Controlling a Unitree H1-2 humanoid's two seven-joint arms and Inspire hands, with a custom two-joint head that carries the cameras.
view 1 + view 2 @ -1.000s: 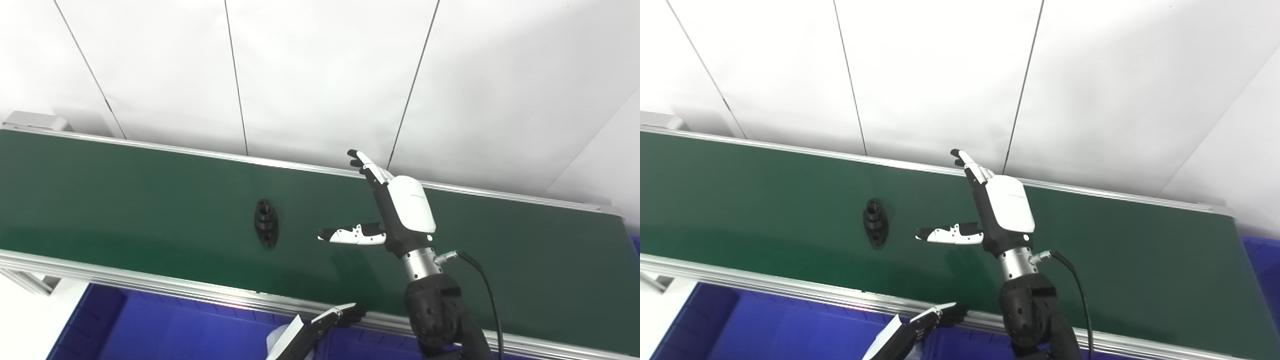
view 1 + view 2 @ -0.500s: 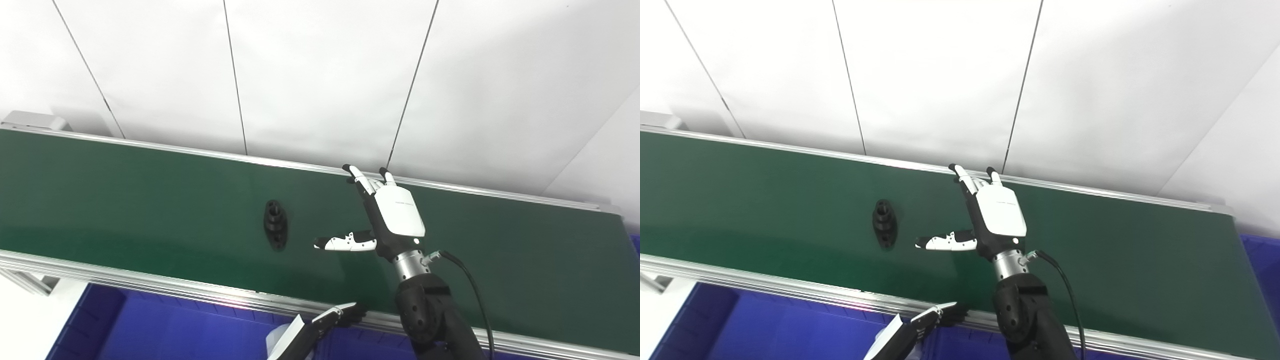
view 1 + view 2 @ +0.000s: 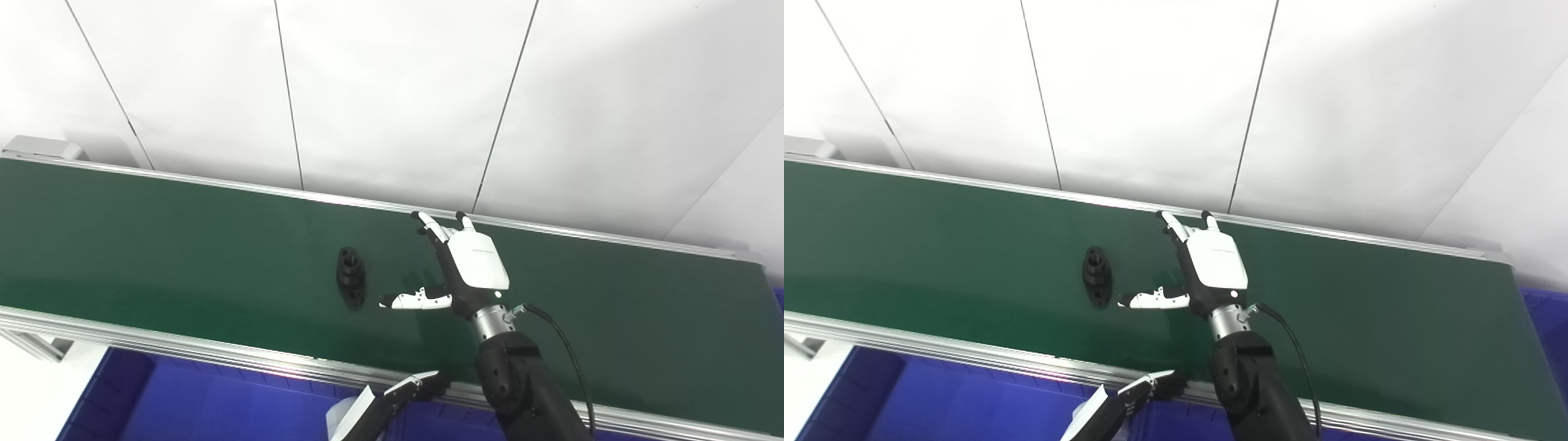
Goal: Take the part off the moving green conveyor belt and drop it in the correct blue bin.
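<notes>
A black flanged part (image 3: 351, 284) lies on the green conveyor belt (image 3: 153, 245), left of centre. My right hand (image 3: 456, 269) hovers low over the belt just to the part's right, open, with fingers pointing away and the thumb stretched left toward the part, a small gap between them. My left hand (image 3: 392, 401) shows only partly at the bottom edge, below the belt's front rail; its fingertips rest near the rail and nothing is seen in it.
A blue bin (image 3: 184, 404) sits below the belt's front rail at the bottom left. Another blue bin's edge (image 3: 1546, 318) shows past the belt's right end. A white panelled wall (image 3: 392, 92) rises behind the belt.
The part has ridden the belt to the right. My right hand has dropped lower toward the belt and shifted left, so the thumb tip is now close to the part. The left hand stayed put.
</notes>
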